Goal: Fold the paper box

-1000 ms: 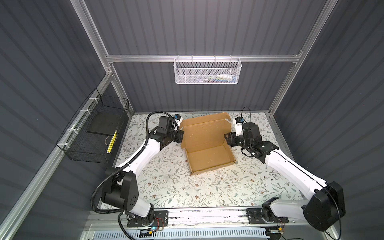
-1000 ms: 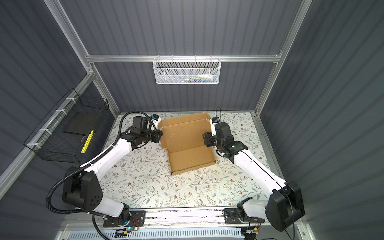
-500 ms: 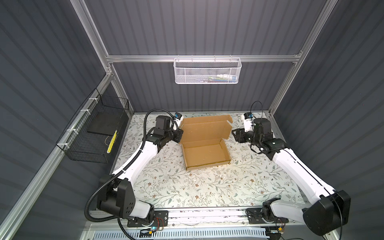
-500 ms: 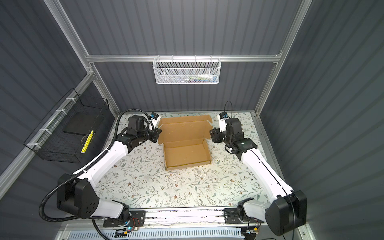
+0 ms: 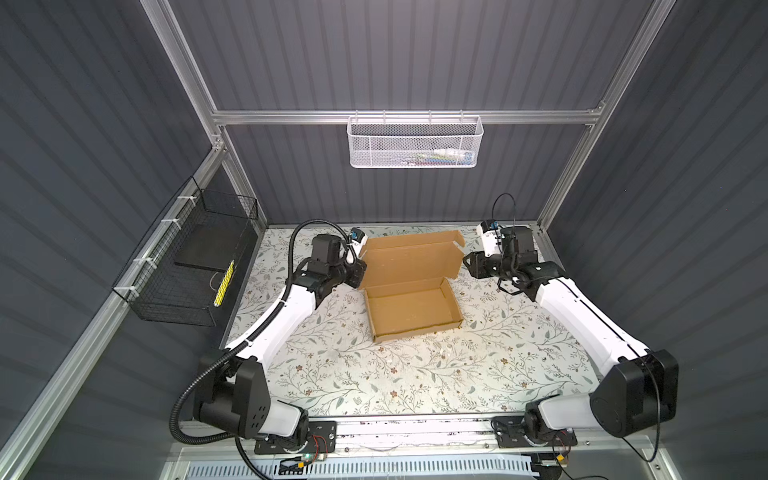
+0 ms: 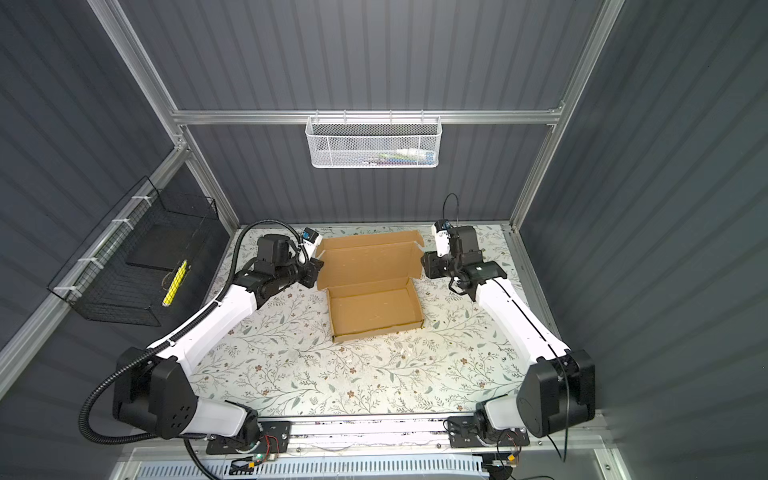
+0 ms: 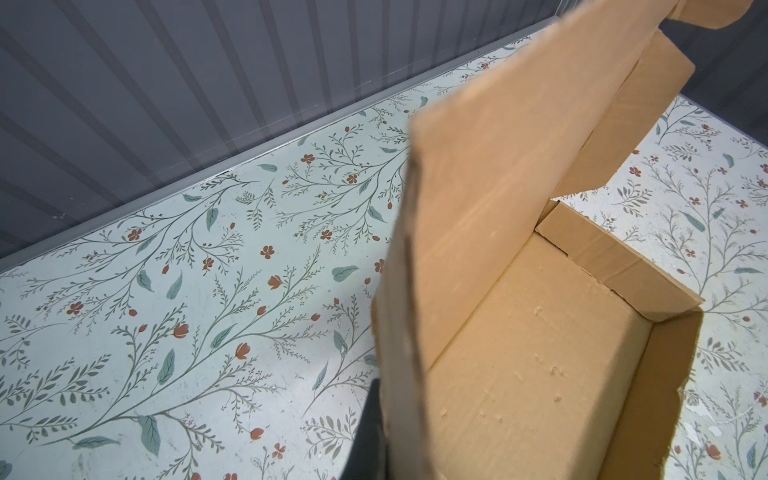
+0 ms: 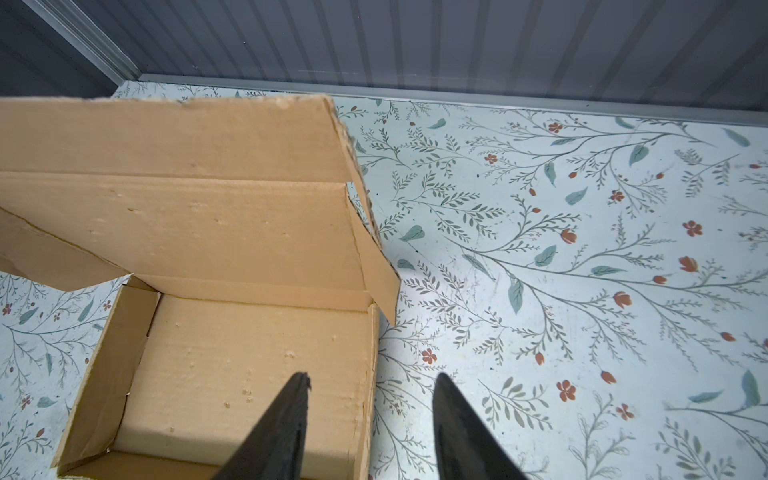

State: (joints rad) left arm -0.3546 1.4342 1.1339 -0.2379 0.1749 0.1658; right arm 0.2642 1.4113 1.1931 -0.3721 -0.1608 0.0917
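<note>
Brown corrugated-cardboard paper box point(image 5: 411, 307) on the floral tabletop point(image 5: 374, 374), tray walls erect, lid point(image 5: 409, 259) upright at its rear. The left pincer point(image 5: 360, 271) is clamped on the lid's left edge; the right pincer point(image 5: 468, 266), jaws apart and empty, hovers just beside the lid's right edge. Judged step: lid closure, next requiring the lid swung forward and its flaps tucked.

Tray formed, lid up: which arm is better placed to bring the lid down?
Probably left: the left gripper is shut on the paper box at its lid's left edge and could swing it over. The right gripper is open just beside the lid's right edge, gripping nothing.
</note>
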